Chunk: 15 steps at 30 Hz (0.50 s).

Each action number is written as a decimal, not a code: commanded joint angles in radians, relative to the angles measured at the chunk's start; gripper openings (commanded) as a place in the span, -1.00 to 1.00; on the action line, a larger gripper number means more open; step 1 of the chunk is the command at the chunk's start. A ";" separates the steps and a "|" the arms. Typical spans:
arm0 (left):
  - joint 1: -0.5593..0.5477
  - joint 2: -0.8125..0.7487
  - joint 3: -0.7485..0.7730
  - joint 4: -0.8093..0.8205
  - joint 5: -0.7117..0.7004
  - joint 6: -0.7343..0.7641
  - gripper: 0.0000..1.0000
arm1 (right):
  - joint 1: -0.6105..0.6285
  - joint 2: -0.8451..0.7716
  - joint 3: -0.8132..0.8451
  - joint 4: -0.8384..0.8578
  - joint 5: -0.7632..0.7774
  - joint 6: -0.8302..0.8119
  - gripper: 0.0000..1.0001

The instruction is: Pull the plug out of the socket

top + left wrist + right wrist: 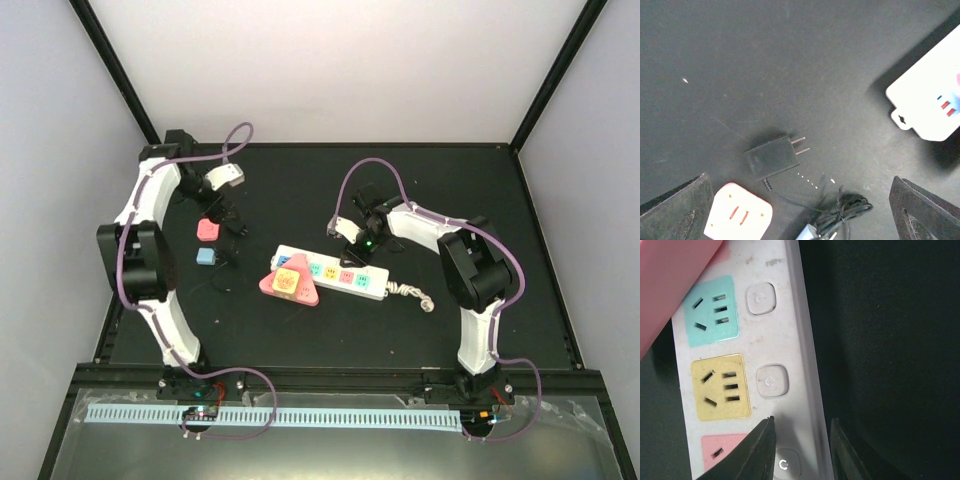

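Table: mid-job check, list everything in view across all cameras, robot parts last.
socket: one, white, coloured outlet faces, table centre
coiled cord: one, white, socket's right end
triangular adapter: one, pink, over socket's left end
plug: one, black, corded, loose on table left of socket
small pink adapter: one, pink, beside plug
small blue adapter: one, blue, beside plug
table: one, black
left gripper: one, jaws wide open, above plug
right gripper: one, jaws straddling socket's long edge
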 commanded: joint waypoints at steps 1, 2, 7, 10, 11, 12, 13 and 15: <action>0.002 -0.162 -0.062 0.031 0.076 -0.023 0.98 | 0.008 0.061 -0.050 -0.014 0.098 0.003 -0.31; 0.002 -0.218 -0.089 0.059 0.079 -0.036 0.98 | 0.008 0.057 -0.049 -0.014 0.095 0.004 -0.30; 0.006 -0.434 -0.268 0.234 0.123 -0.141 0.97 | 0.008 0.033 -0.037 -0.020 0.089 0.006 -0.24; 0.005 -0.536 -0.367 0.271 0.228 -0.163 0.98 | 0.008 0.008 -0.037 -0.018 0.086 0.007 -0.20; 0.004 -0.557 -0.388 0.256 0.261 -0.142 0.97 | 0.008 -0.003 -0.040 -0.016 0.081 0.009 -0.19; 0.002 -0.576 -0.402 0.231 0.287 -0.118 0.97 | 0.008 -0.013 -0.042 -0.016 0.073 0.009 -0.17; 0.000 -0.589 -0.410 0.205 0.305 -0.094 0.97 | 0.008 -0.024 -0.044 -0.016 0.063 0.009 -0.14; -0.005 -0.610 -0.417 0.171 0.316 -0.092 0.97 | 0.008 -0.048 -0.047 -0.017 0.048 0.011 -0.10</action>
